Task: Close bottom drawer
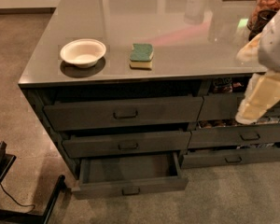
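Note:
The bottom drawer (130, 186) is the lowest wide drawer of the left stack. It stands pulled out, its empty inside showing, with a small dark loop handle (130, 191) at the centre of its front. The two taller wide drawers (123, 113) above it sit only slightly out. My gripper (254, 107) hangs at the far right on a white and cream arm, in front of the neighbouring drawer stack. It is well to the right of the bottom drawer, above it, and apart from it.
A grey countertop (177, 55) carries a white bowl (83, 53), a green and yellow sponge (142, 56) and a jar (266, 6) at the back right. The right drawer stack (238, 136) stands partly open. A black frame (18, 204) sits on the floor at lower left.

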Tool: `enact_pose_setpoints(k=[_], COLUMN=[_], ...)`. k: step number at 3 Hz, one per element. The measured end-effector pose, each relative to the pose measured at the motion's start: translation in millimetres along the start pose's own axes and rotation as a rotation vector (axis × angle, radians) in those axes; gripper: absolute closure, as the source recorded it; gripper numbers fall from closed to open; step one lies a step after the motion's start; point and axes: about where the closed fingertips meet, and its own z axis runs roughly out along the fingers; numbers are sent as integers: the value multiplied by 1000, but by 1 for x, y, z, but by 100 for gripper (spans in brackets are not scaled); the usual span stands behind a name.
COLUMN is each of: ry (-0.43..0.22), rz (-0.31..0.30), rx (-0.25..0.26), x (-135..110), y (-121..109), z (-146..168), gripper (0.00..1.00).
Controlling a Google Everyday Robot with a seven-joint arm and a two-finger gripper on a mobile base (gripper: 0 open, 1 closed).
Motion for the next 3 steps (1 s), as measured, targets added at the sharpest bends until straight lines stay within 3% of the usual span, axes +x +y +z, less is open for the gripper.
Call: enact_pose_setpoints(k=[1, 3], ry=[-55, -162], rz=[30, 122], rx=[-32, -198], x=[6, 28], y=[21, 81], z=[46, 224], gripper=[40, 87])
